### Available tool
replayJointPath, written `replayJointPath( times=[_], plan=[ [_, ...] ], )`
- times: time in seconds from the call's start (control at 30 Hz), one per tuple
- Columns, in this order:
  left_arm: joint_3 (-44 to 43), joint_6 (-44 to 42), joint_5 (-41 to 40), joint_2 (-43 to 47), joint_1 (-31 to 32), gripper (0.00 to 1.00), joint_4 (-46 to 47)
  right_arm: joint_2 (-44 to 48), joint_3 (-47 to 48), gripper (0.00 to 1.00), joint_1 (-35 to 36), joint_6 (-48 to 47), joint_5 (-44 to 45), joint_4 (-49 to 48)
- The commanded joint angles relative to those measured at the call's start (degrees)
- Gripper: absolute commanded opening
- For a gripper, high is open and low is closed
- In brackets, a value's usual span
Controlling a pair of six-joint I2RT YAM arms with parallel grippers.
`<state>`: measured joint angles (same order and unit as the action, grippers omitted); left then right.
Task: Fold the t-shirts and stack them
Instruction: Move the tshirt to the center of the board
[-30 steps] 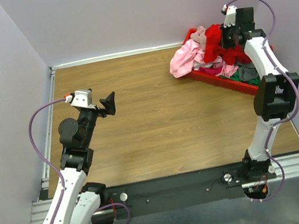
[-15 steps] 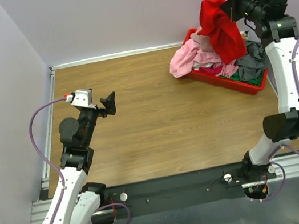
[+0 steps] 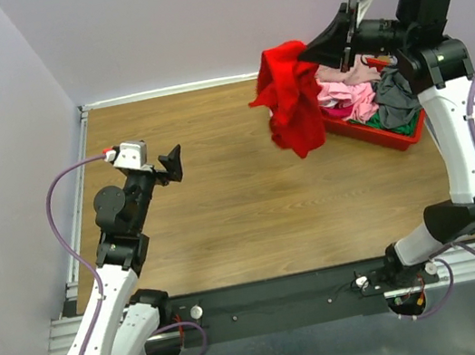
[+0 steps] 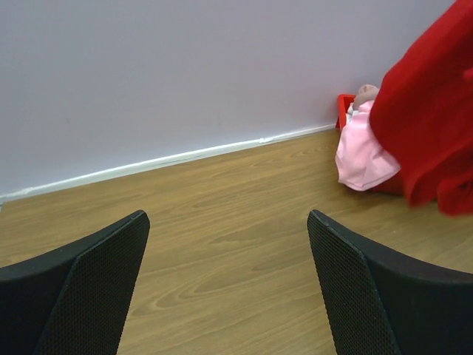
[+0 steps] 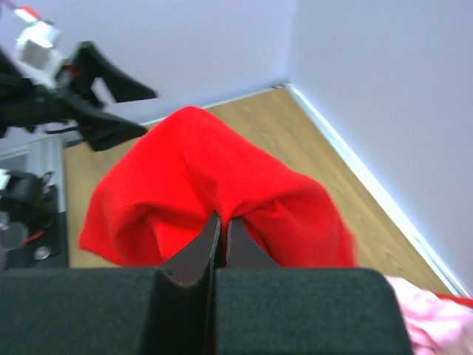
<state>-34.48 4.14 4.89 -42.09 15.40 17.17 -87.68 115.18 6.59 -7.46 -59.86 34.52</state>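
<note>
red t-shirt (image 3: 292, 108) in right jaws

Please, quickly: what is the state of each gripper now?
Left gripper: open, holding nothing.
Right gripper: closed on the red t-shirt.

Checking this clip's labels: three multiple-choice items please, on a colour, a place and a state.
1. What colour is the rigid plastic tray? A) blue B) red C) white
2. Where is the bright red fabric t-shirt? A) in that tray B) hanging from the right gripper over the wooden table C) flat on the table
3. The left gripper is: A) open, empty B) shut on a shirt C) shut, empty
Answers: 1 B, red rim shows; 2 B, jaws pinch the cloth; 3 A, fingers wide apart, nothing between.
</note>
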Motion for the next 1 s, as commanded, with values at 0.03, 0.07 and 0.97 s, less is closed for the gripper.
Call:
replayJointPath(
  times=[0.03, 0.07, 0.97],
  plan=[
    [-0.5, -1.3, -2.2, 1.4, 0.2, 0.95, 0.8, 2.4, -3.7, 0.04, 4.9, 0.6, -3.6, 0.3],
    [-0.2, -1.4, -2.5, 2.0, 0.2, 0.95, 0.8, 2.5, -5.6, 0.04, 6.6, 0.3, -2.3, 0.3],
    [-3.6, -0.2, 25.3, -8.2, 4.7, 0.82, 0.4, 18.8, -61.6, 1.0, -2.2, -19.4, 18.7, -6.5]
  ],
)
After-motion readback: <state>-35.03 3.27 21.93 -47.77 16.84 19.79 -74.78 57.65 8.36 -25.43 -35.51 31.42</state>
